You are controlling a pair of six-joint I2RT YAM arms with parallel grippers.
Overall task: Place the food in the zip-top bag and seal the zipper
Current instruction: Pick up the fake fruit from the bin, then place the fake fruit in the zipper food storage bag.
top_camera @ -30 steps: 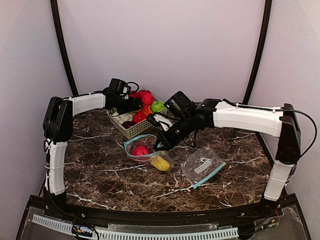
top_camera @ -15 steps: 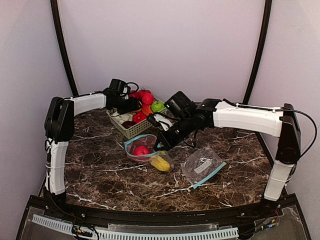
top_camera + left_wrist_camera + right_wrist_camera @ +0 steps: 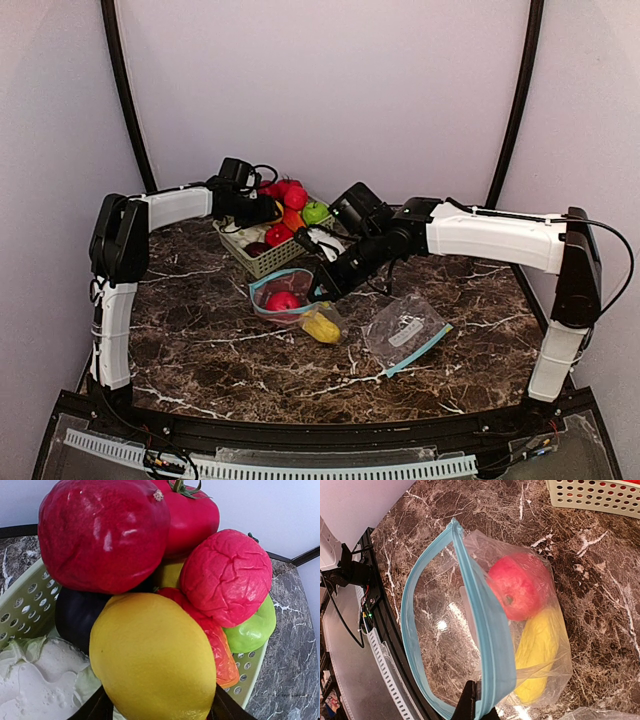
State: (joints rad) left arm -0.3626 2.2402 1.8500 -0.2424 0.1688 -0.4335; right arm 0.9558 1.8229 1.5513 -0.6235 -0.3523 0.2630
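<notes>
Left gripper: jaws apart, one dark finger on each flank of the lemon, low on its near end. Cannot tell whether the pads press on it yet. The lemon sits on top of the pile in the basket. It touches the pomegranate behind it and an orange-red piece at its right, with a dark purple piece beneath.

Right gripper: pinched together on the blue zipper of the bag, holding the mouth lifted and open. The bag lies on the table just in front of the basket. A red fruit and a yellow piece are inside it. Most of the food is in the basket. A spare bag lies apart to the right.

Step in hand, as judged: grasping the lemon for transfer.

Notes for doing it well:
- The lemon is glossy, rounded and wide for these jaws. Grip across its fat middle; on the taper it will likely squirt out.
- Close firmly before lifting.
- Lift straight up, so the pomegranate and the wrinkled red fruit resting close by do not roll off the heap.
- The bag mouth looks much wider than the lemon. Feed it in end first while the right arm holds the rim up.
- Sealing waits until the rest is in.
</notes>
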